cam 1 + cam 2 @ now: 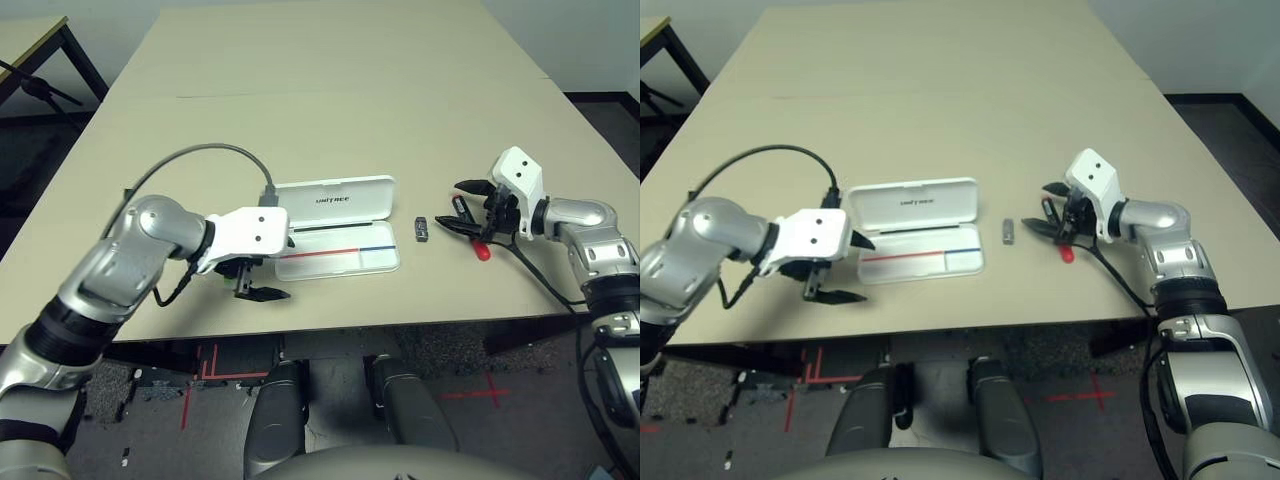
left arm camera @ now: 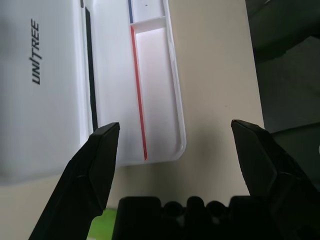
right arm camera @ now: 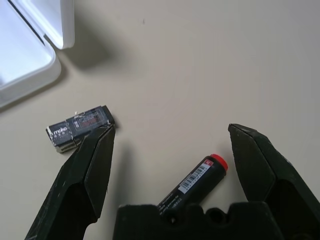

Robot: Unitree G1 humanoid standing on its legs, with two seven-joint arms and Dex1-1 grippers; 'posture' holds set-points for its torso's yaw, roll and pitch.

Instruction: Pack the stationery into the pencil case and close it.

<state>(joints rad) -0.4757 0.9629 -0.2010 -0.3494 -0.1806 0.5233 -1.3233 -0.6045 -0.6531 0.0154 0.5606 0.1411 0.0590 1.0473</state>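
Even, diffuse overhead light falls on the beige matte tabletop, bright and free of hard glare. Shadows are soft: a faint dark patch lies on the table under the lifted lid of the flat white hard-plastic pencil case, and another beside the small dark grey clip-like piece. The white case looks nearly washed out. In both wrist views the near black fingers are clear-edged and reasonably sharp. The floor beyond the table stays dim.

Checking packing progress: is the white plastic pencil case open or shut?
Open: the white plastic pencil case has its lettered lid folded back, its tray exposed.
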